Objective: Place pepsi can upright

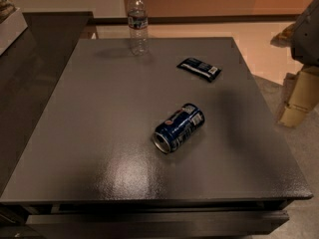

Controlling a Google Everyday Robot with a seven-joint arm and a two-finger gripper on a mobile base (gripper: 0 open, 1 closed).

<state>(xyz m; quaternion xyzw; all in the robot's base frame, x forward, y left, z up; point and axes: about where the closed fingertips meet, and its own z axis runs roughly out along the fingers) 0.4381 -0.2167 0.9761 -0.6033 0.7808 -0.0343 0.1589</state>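
The pepsi can [179, 128] is dark blue with white print and a silver rim. It lies on its side near the middle of the grey table [99, 133], with its silver top end pointing to the front left. My gripper [299, 97] shows as a pale beige part at the right edge of the view, beyond the table's right side. It is well apart from the can and holds nothing that I can see.
A clear plastic water bottle [137, 22] stands upright at the table's far edge. A flat dark blue snack packet [199, 68] lies at the back right. A darker counter [30, 59] adjoins the table on the left. Floor lies to the right.
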